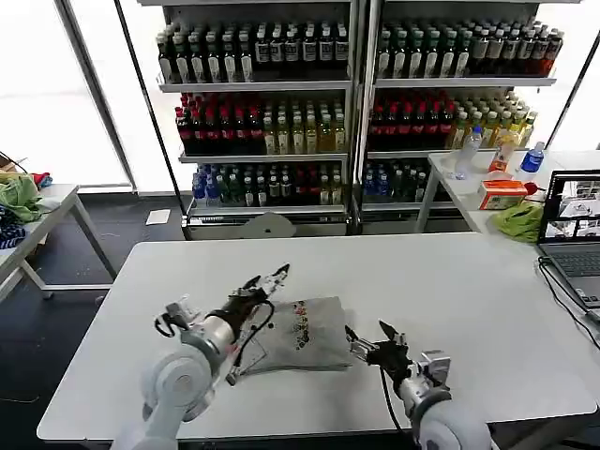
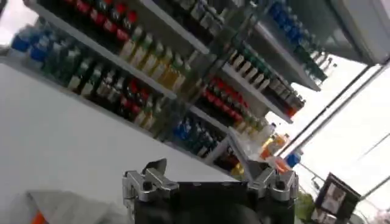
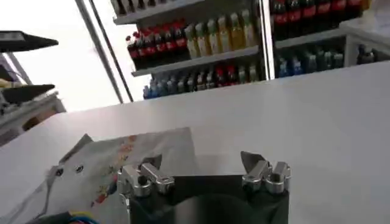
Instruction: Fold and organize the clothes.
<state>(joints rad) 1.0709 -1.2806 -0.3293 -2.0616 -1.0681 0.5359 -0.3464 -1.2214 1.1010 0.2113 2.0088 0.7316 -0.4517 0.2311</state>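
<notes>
While folded shirt lies flat, possibly orange collar

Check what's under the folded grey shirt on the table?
The folded light grey shirt with the multicoloured print lies flat on the white table; bare tabletop surrounds it. Anything beneath is covered. The left pincer hovers open over its edge.
</notes>
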